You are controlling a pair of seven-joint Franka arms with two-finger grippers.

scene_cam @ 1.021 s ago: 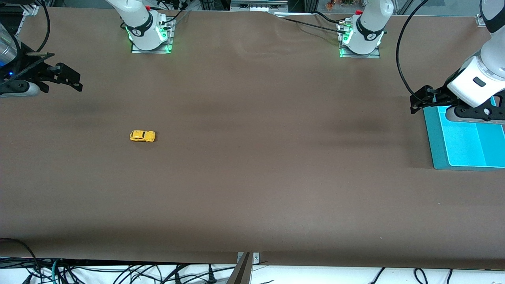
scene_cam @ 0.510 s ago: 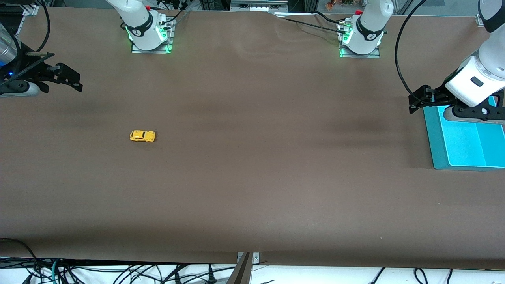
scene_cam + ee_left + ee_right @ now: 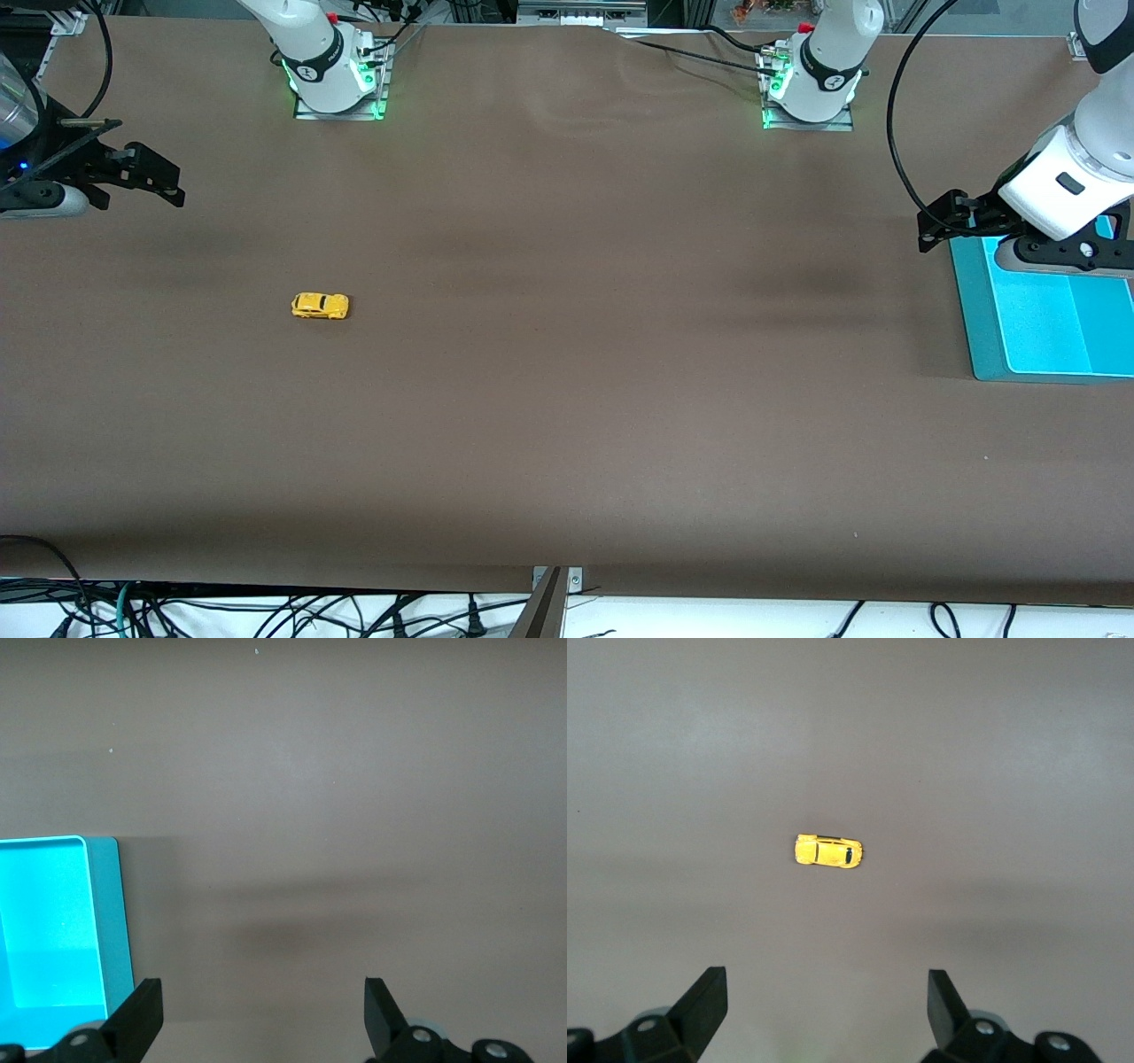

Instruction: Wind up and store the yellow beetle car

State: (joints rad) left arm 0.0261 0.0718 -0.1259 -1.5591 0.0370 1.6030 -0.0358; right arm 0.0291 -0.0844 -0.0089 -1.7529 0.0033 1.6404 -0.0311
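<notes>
The right end effector (image 3: 164, 182) hangs open and empty above the table (image 3: 567, 425) at the right arm's end. The yellow beetle car (image 3: 320, 306) sits untouched on the table, nearer the front camera. At the left arm's end, the left end effector (image 3: 941, 229) hovers open beside a turquoise tray (image 3: 983, 346). Winding and storing both appear undone.

Table (image 3: 567, 425): flat brown surface, matte, runs the full width of the front view. Yellow beetle car (image 3: 320, 306) sits directly on it, on its wheels, toward the right arm's end, well apart from everything else. Teal tray (image 3: 974, 346) lies flat on it at the left arm's end, with a shallow, brighter cyan inner well.
</notes>
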